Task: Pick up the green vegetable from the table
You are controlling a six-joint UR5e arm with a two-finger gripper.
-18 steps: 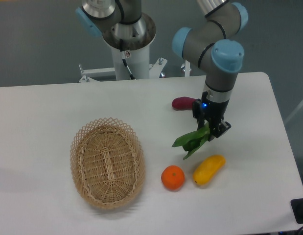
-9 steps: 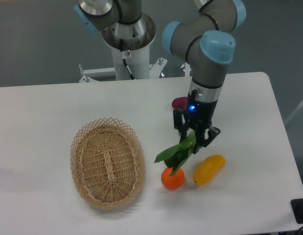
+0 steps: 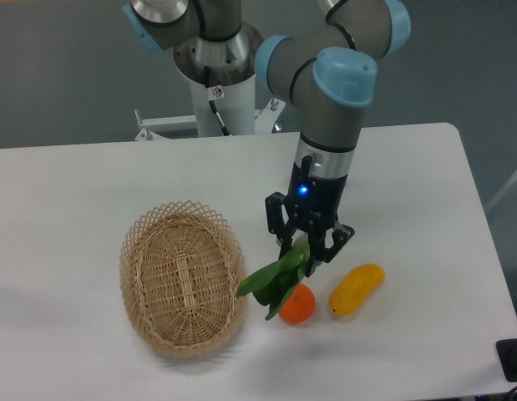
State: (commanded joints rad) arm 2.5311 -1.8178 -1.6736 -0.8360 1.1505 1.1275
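Observation:
The green vegetable [image 3: 275, 278] hangs in the air above the table [image 3: 74, 192], its dark leaves pointing down and left over the orange fruit. My gripper [image 3: 301, 248] is shut on its stalk end, which is hidden between the fingers. The arm reaches down from the upper right, and the vegetable's leaf tips lie just right of the basket's rim.
A woven wicker basket [image 3: 182, 276] sits left of centre. An orange fruit [image 3: 298, 305] lies partly under the leaves, and a yellow squash [image 3: 356, 288] lies to its right. The robot base [image 3: 218, 67] stands at the back.
The gripper has carried the green vegetable leftward, from beside the purple item toward the basket. The arm now hides the purple item.

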